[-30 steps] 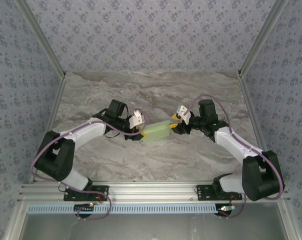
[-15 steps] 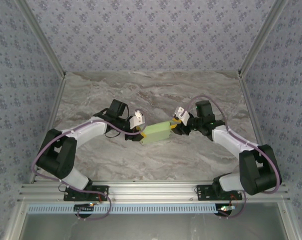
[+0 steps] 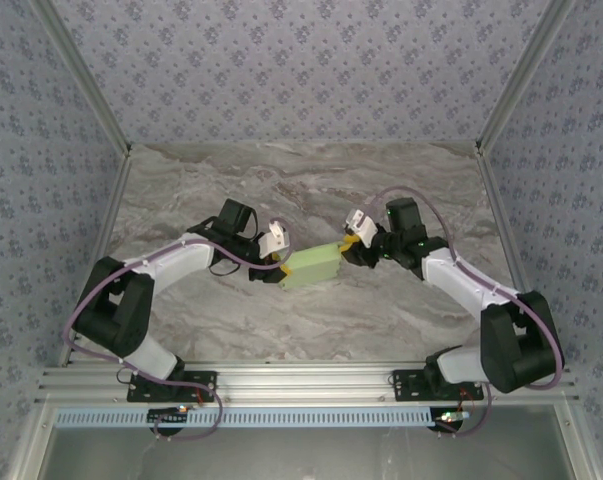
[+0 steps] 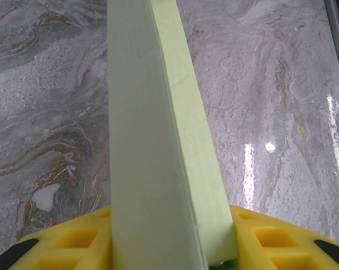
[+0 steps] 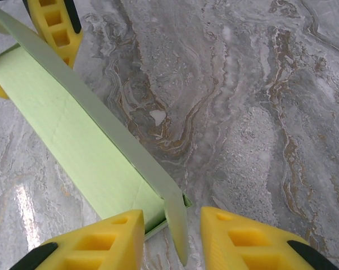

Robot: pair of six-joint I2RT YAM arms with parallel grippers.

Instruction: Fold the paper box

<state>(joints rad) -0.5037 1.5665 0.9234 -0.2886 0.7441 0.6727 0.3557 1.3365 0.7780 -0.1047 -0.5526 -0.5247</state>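
At the middle of the worktop [image 3: 311, 190], the left pincer [image 3: 283, 266] is clamped on the near-left end of the box [image 3: 313, 266]. In the left wrist view the pale green card stands pinched between the two yellow fingers [image 4: 62, 244] and runs straight away from them.

The right pincer [image 5: 172, 236] sits at the opposite end with its jaws apart. A thin raised flap [image 5: 116, 138] passes between them, with a narrow gap on each side, so it appears not yet gripped.

The box lies just above or on the marble; which one cannot be told. Its long axis runs on a slant, from the left pincer at the lower left up to the right pincer at the upper right. Seen from the right wrist, the body stretches away towards the far-left corner, where the left fingers hold it.

The flap follows the long edge nearer the right arm. The next move therefore seems to fall to the right pincer, closing on the flap or pressing it over while the left one steadies the box. The flap is thin and free along its length, so it will likely bend if it is pushed off its crease.
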